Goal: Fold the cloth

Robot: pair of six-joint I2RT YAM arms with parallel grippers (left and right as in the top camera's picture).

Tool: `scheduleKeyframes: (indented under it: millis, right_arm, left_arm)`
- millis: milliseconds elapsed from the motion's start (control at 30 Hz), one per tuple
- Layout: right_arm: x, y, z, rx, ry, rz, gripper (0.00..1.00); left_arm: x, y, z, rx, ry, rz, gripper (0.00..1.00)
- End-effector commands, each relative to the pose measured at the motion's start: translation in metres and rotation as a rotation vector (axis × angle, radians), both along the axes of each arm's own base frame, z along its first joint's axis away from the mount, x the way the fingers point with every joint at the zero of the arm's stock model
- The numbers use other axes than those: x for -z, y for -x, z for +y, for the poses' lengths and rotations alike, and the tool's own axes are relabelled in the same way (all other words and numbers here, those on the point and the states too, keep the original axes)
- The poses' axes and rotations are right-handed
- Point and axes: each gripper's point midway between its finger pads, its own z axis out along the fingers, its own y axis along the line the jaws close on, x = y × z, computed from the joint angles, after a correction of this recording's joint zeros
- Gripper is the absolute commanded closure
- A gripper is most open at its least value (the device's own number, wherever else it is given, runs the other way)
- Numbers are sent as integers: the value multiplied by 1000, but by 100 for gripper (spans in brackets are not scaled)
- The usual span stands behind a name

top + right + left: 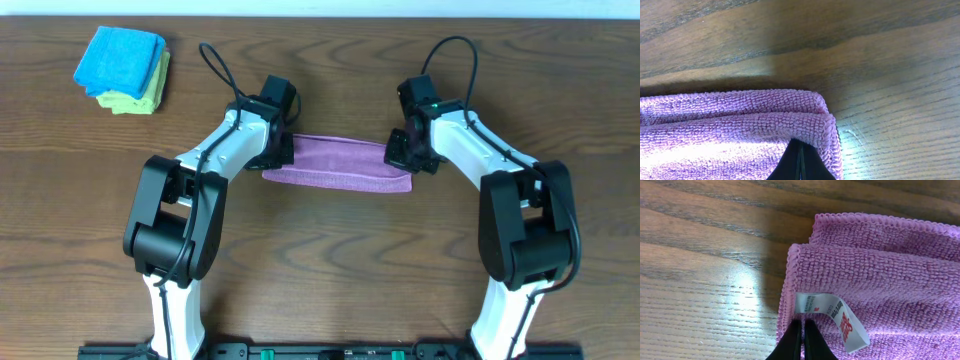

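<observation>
The purple cloth lies on the table as a long strip, folded over, between my two grippers. My left gripper is at its left end. In the left wrist view its fingers are shut on the cloth's left edge, just below the white tag. My right gripper is at the right end. In the right wrist view its fingers are shut, with the cloth's folded corner pinched over the tips. Two layers show at both ends.
A bright blue folded cloth sits on a yellow-green folded cloth at the far left corner. The wooden table runs bare in front of the strip.
</observation>
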Motion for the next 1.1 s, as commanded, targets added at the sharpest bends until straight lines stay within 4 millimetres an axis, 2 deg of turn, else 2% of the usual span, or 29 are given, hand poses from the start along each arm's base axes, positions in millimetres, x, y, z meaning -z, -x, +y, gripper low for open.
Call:
scheduleKeyframes:
  millis: [0,100,167,267,367,433,533,600,633,700,867,1067]
  right_arm:
    - [1,12,6,5,-32,38,99]
    - [-25,4,8,-26,-44,-30,98]
    - [-54,2,5,-43,-52,-91,75]
    - [-99,3,-7,-42,-85,-176,45]
    - [-136,8,-21,-72,-127,-250,39]
    - [-159,14,-35,-107,-168,-297,38]
    - [-176,30,-62,-153,-278,-328,42]
    - [-169,38,-78,-135,-335,-321,42]
    - [-162,43,-80,-130,-390,-319,42]
    - [-143,52,-74,-143,-498,-325,40]
    - [-89,64,-49,-127,-626,-304,32]
    - [-47,50,-19,-136,-687,-257,24]
  left_arm:
    - [32,34,16,-12,-65,137,94]
    - [32,37,17,-25,-69,150,94]
    - [32,39,18,-27,-73,159,94]
    - [32,41,18,-27,-71,168,94]
    - [32,46,13,-30,-39,193,94]
    - [32,50,11,-48,-31,208,94]
    - [32,55,7,-47,-37,220,94]
    - [32,57,4,-34,-40,223,94]
    - [32,59,1,-27,-42,224,94]
    - [34,62,-2,-19,-51,222,94]
    - [42,67,-2,-23,-55,223,94]
    - [45,70,0,-23,-55,224,94]
